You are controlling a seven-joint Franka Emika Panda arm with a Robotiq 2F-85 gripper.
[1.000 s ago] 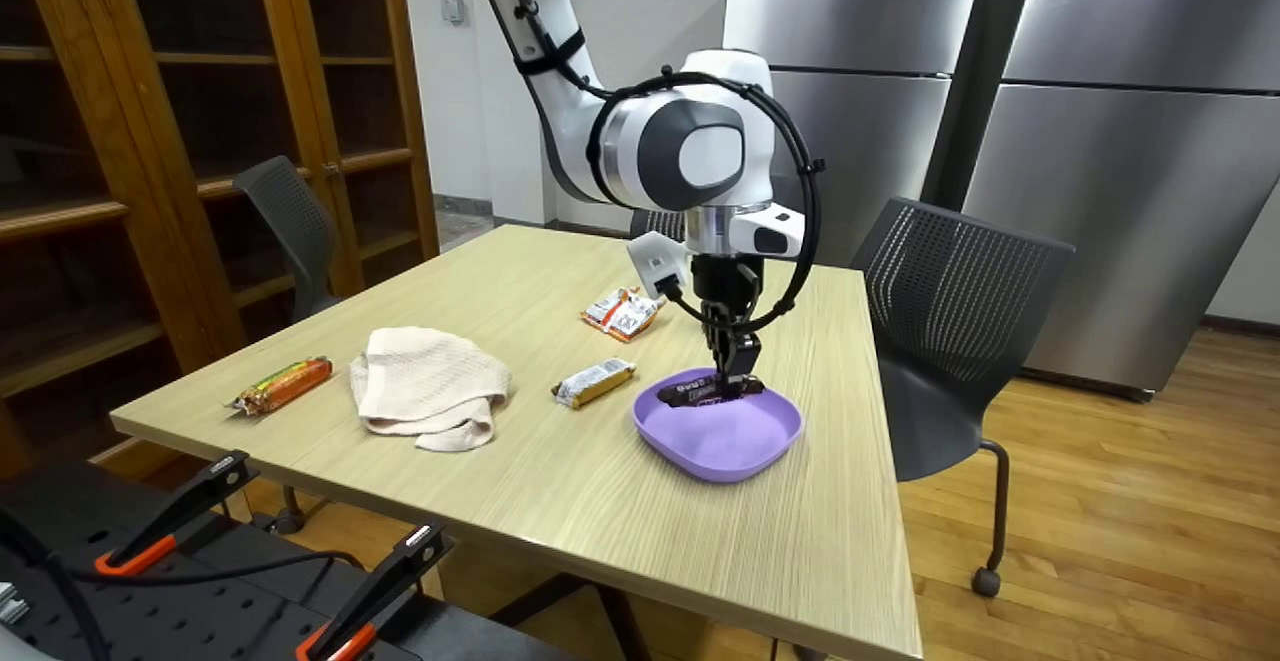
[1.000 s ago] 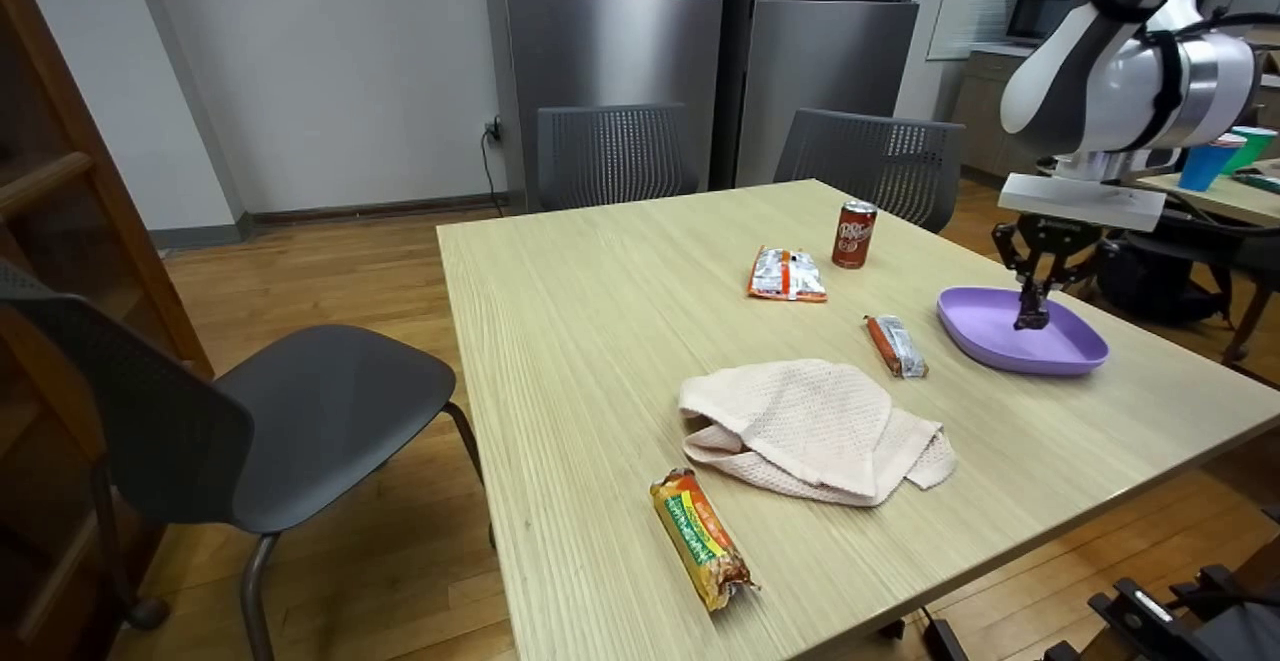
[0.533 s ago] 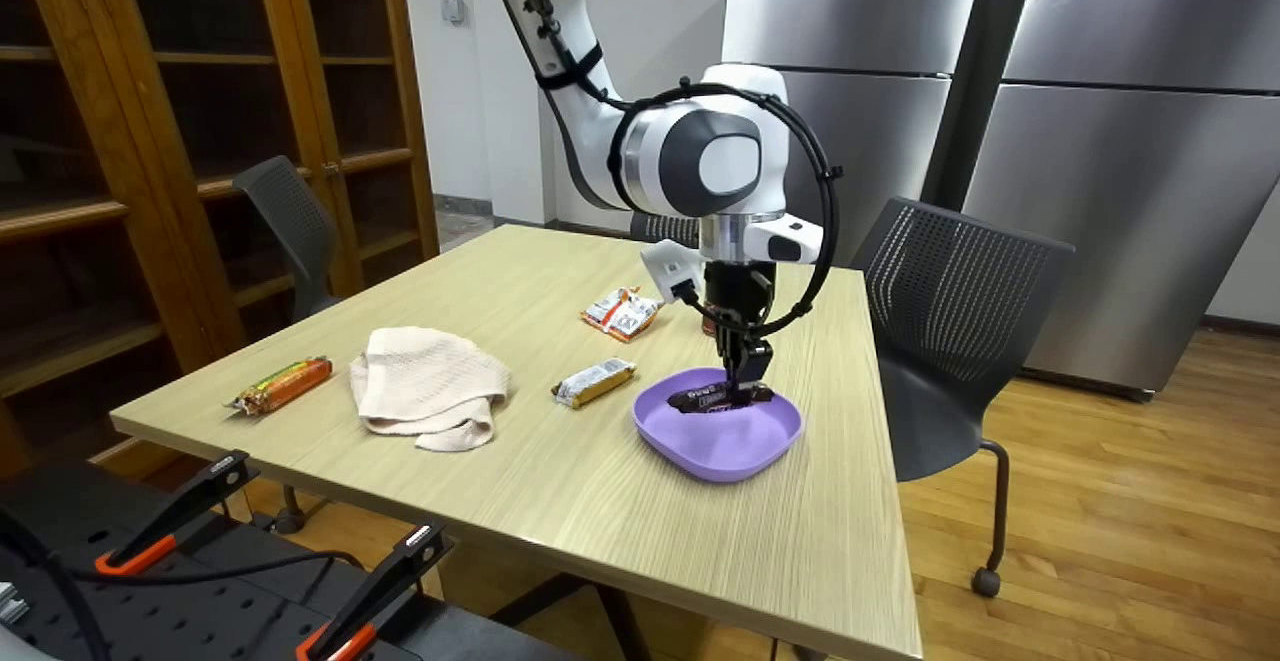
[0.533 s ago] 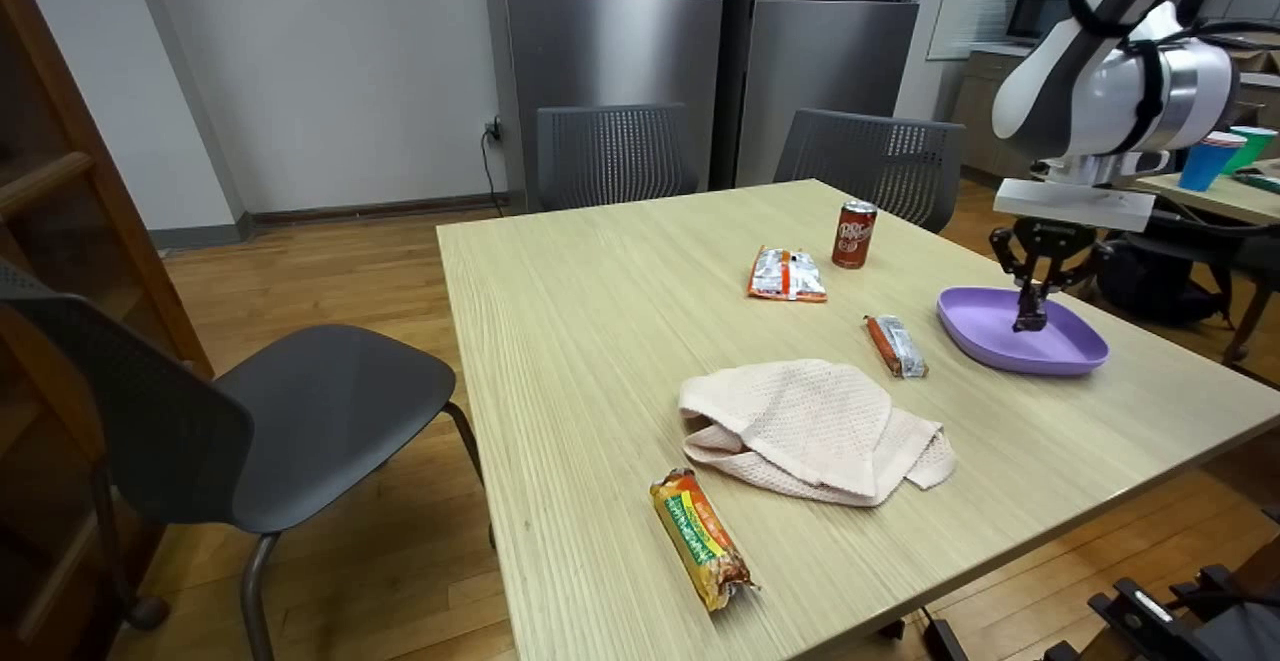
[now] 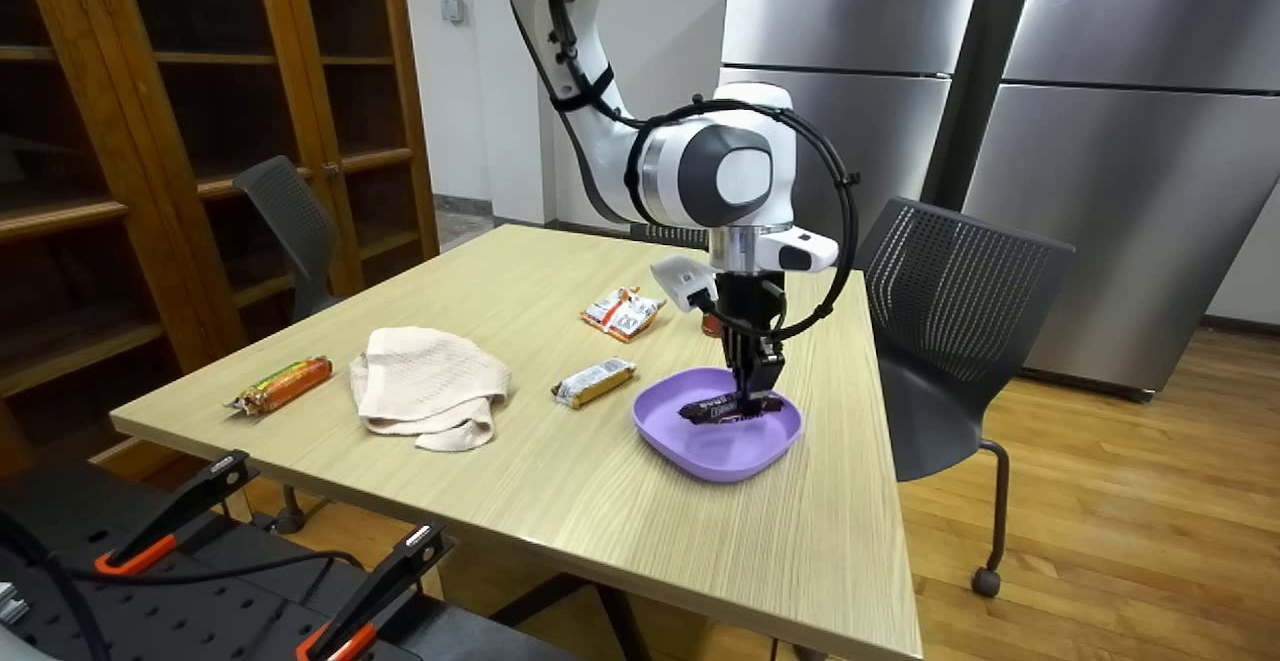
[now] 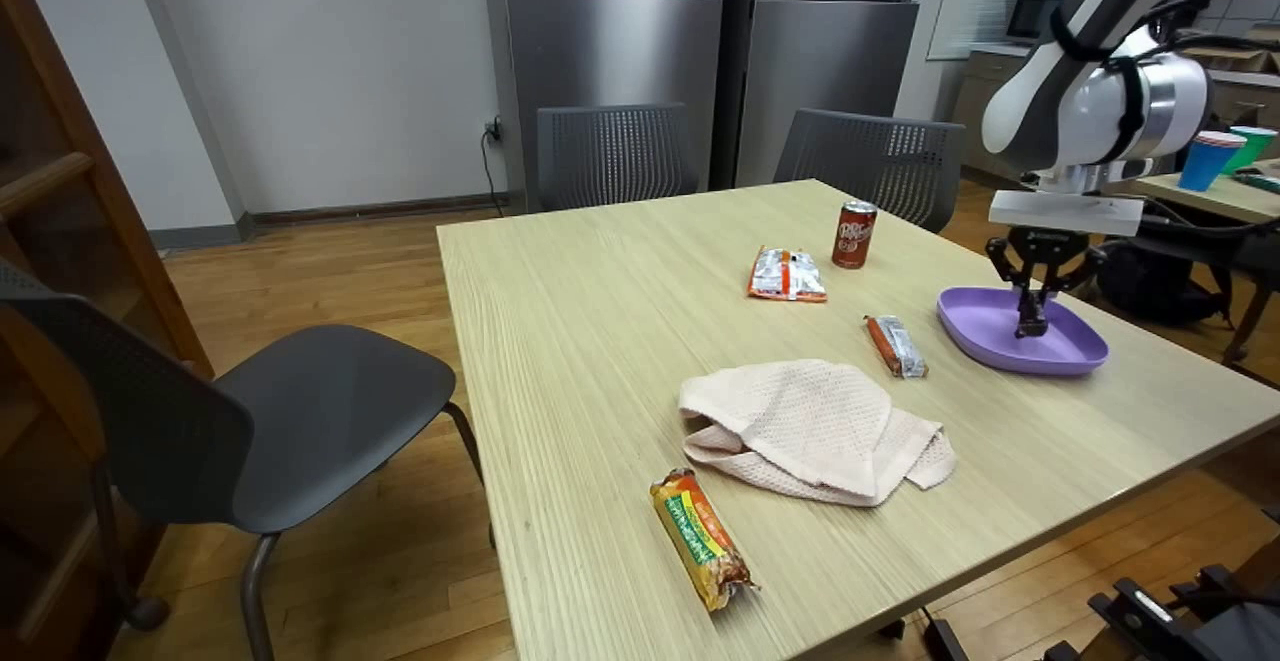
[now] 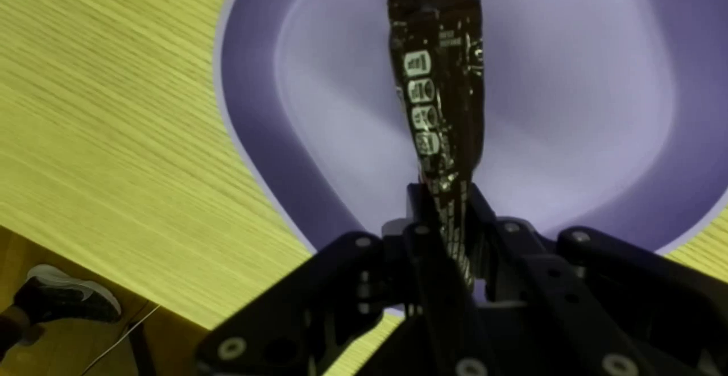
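Two fingers (image 7: pixel 418 205) of the gripper (image 7: pixel 447 193), lower middle of the wrist view, pinch a brown-wrapped bar (image 7: pixel 443 91) off-centre; it runs up the frame over the purple plate (image 7: pixel 250 108), contact unclear. If the glossy bar slides in that grip, its long end could dip; lowered too far, it could be squashed. Farther off, right of centre in an exterior view, stands a soda can (image 6: pixel 854 236).

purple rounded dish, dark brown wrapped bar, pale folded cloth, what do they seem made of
Purple rounded dish: matte, probably moulded plastic or silicone, from its even colour and smooth surface. Dark brown wrapped bar: glossy film, likely plastic, with crinkled highlights and a serrated end. Pale folded cloth: matte woven fabric, perhaps cotton, showing waffle texture.
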